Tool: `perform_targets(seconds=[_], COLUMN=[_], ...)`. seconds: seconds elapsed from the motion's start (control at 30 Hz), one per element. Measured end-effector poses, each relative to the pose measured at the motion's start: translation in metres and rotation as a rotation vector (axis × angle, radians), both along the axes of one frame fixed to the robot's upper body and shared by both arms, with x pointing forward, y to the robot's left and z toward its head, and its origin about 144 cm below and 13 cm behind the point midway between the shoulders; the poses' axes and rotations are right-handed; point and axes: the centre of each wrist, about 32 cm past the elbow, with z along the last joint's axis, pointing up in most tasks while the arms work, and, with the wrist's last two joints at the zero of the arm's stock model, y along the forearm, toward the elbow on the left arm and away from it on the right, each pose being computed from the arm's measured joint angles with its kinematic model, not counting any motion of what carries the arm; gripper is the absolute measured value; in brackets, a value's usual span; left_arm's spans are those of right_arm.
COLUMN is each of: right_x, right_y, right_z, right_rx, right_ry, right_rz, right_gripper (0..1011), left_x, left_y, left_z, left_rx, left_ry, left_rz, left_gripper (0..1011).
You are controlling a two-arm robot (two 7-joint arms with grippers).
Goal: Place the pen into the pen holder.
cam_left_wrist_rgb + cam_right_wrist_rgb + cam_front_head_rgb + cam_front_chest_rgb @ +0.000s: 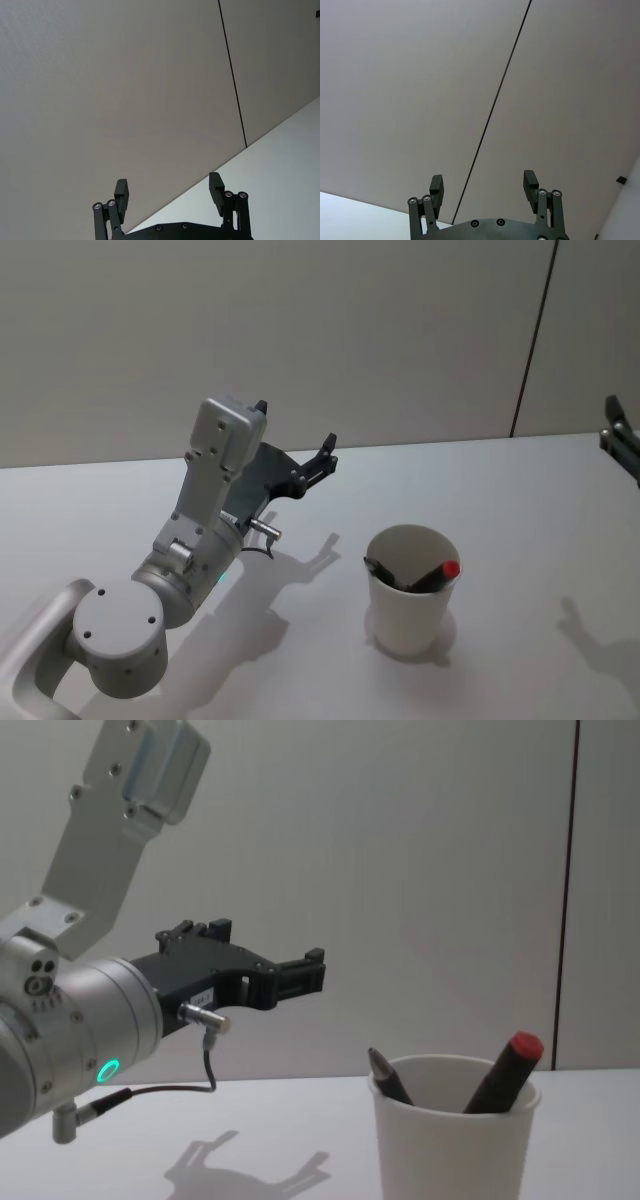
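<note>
The pen holder point(408, 612), a white paper cup, stands on the table to the right of my left arm. A dark pen with a red cap point(447, 569) leans inside it, and a second dark, pointed pen point(380, 570) rests against the opposite rim. From the side, the red cap point(522, 1048) and the grey tip point(382, 1070) poke above the cup point(455, 1145). My left gripper point(295, 428) is raised above the table, left of and behind the cup, open and empty point(169, 190). My right gripper point(483, 183) is open with nothing between its fingers, held up at the far right edge point(622, 443).
The white table point(520, 490) runs back to a grey wall with a dark vertical seam point(532, 340). A thin cable point(205, 1070) hangs under the left wrist. The left arm's shadow lies on the table beside the cup.
</note>
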Motion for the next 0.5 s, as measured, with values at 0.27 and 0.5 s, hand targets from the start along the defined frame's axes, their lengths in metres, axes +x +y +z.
perform_targets(seconds=[0.27,0.5], right_x=[0.002,0.012], right_y=[0.000,-0.003], right_z=[-0.002,-0.010], right_rx=[0.002,0.022], right_ry=[0.007,0.037], right_rz=[0.002,0.023], right_gripper=[1001,1001], left_x=[0.000,0.000], left_y=[0.000,0.000], left_z=[0.000,0.000], left_rx=[0.000,0.000], left_ry=[0.000,0.000], left_rz=[0.000,0.000], left_gripper=[1001,1001])
